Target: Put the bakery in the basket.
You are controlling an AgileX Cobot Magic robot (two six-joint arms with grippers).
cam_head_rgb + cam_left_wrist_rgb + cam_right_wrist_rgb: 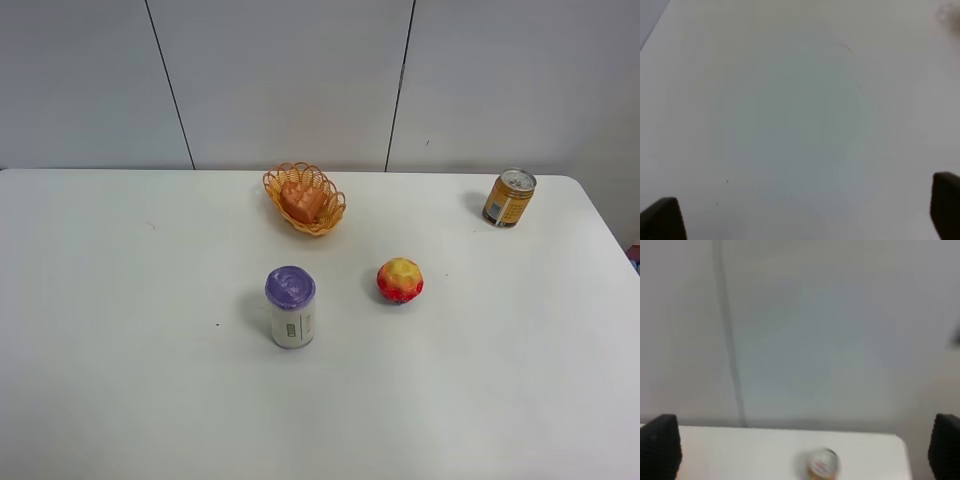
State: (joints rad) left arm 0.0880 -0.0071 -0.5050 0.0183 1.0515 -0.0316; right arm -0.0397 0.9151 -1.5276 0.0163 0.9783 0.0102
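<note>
The small orange-brown wedge-shaped toy pastry (301, 201) lies inside the oval orange woven basket (327, 222) on the white table (120, 330), its long axis following the basket's, slanting from far-left to near-right, while the left gripper (802, 212) and right gripper (802, 445) both stand spread wide, holding nothing.

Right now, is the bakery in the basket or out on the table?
In. The bakery lies inside the basket, enclosed by its looped rim; neither arm appears in the high view.

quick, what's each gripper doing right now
left gripper: open, holding nothing, over bare table.
right gripper: open, holding nothing.
</note>
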